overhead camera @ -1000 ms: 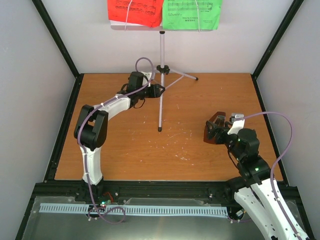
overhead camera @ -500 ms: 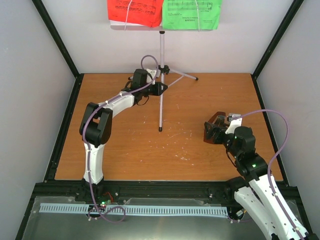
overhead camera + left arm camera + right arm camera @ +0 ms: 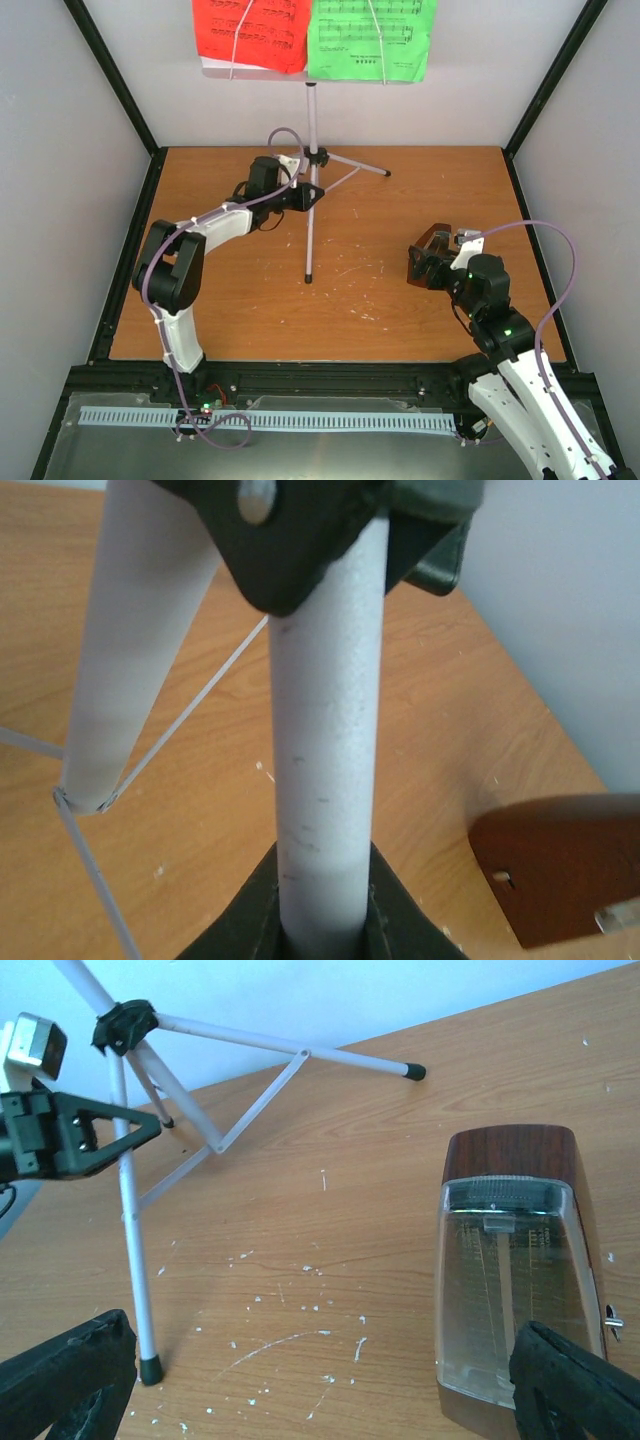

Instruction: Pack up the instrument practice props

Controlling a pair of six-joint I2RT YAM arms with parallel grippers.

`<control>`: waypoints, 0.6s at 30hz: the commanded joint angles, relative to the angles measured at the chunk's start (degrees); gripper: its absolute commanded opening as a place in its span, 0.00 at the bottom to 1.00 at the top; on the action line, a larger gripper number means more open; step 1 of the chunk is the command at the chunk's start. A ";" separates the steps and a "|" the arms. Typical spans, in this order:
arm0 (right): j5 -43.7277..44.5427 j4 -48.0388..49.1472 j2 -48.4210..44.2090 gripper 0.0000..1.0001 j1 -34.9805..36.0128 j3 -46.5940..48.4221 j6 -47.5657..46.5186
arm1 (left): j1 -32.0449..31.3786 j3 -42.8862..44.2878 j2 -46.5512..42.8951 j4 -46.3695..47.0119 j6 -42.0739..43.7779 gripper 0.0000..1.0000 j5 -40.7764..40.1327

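The silver tripod stand (image 3: 311, 120) stands at the back of the table, with a red music sheet (image 3: 250, 35) and a green music sheet (image 3: 368, 35) clipped to its tray (image 3: 225, 68). My left gripper (image 3: 308, 195) is shut on the stand's front leg (image 3: 322, 730), just below the black hub. The dark-brown metronome (image 3: 505, 1260) with its clear cover stands upright at the right. My right gripper (image 3: 320, 1395) is open high over the table, its right finger (image 3: 575, 1390) in front of the metronome's lower corner. The right gripper holds nothing.
Grey walls and black frame posts (image 3: 120, 90) close in the wooden table (image 3: 250, 320) on three sides. Another tripod leg ends at a black foot (image 3: 415, 1072) near the back wall. The front leg's foot (image 3: 150, 1368) is near the table's middle.
My left gripper has shut on the stand's front leg. The stand with its sheets has shifted left, and the sheets look larger. The right arm has hardly moved.
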 commanded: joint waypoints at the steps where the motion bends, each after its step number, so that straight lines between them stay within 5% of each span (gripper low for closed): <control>1: 0.00 -0.58 -0.90 1.00 -0.31 -0.81 1.06 | -0.47 -5.83 -6.39 -1.56 1.12 0.00 6.01; 12: -0.13 -1.38 -1.43 1.00 -0.28 -0.91 2.13 | -3.21 -22.00 -18.06 -5.20 3.52 0.01 10.52; 18: -0.30 -1.15 -1.38 1.00 -0.27 -1.38 2.97 | -3.38 -23.77 -21.19 -5.40 2.19 0.15 11.11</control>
